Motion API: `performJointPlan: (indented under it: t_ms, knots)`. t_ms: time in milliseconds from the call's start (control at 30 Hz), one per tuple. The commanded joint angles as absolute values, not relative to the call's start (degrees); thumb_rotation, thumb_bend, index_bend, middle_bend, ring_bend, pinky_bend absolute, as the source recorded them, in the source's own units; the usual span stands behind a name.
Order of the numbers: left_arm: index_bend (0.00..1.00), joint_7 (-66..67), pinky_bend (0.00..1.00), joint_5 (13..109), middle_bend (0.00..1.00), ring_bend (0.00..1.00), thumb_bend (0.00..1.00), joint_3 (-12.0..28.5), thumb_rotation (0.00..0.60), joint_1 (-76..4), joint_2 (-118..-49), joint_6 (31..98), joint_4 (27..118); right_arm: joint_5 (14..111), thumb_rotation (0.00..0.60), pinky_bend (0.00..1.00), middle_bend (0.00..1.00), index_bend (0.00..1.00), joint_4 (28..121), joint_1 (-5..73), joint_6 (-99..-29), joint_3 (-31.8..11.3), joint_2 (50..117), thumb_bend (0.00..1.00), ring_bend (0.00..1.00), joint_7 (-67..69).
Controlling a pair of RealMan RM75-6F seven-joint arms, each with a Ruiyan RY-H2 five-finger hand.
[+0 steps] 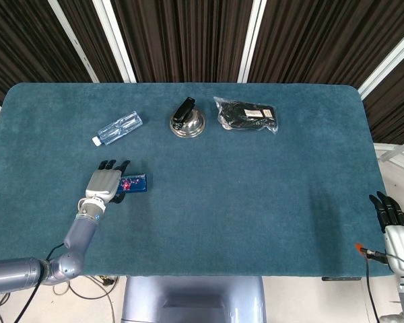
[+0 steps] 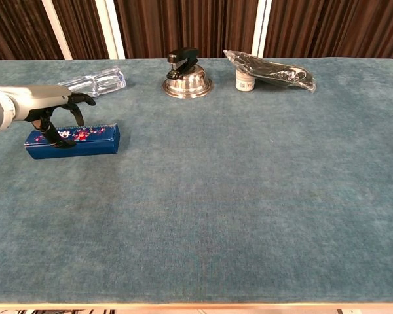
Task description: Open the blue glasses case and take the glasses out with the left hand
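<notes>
One right hand [image 1: 390,214], head view only

The left arm [image 1: 60,256] enters from the lower left of the head view and reaches forward over the table, forearm angled up and slightly right. The left hand [image 1: 102,183] is palm down, fingers [image 1: 114,165] spread and pointing away from the robot. In the chest view the left hand [image 2: 49,104] shows side-on, dark fingers [image 2: 78,101] curved downward, thumb hanging lower. It holds nothing. The right hand [image 1: 392,217] sits at the lower right edge of the head view, off the table, fingers extended, apart and empty.
</notes>
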State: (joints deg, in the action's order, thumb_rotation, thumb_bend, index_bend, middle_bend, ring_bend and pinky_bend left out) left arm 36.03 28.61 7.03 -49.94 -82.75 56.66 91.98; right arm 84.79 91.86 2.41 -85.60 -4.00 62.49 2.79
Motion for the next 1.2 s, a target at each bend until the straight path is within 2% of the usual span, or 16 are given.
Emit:
performJointPlan:
  t_ms: [33,1200]
  knots:
    - [0.00,36.0,0.00,28.6,0.26,0.00,0.38,7.0,0.600,-50.0,-82.8,56.7,91.9,84.8,0.600,0.21,0.00,0.00,91.8,2.4,-85.6,-4.0,62.5,0.12,0.00,2.8]
    - [0.02,36.0,0.00,27.6,0.27,0.00,0.41,6.5,0.600,-50.4,-83.7,56.4,90.6,84.7,0.600,0.21,0.00,0.00,91.9,2.4,-85.7,-4.1,62.6,0.12,0.00,2.6]
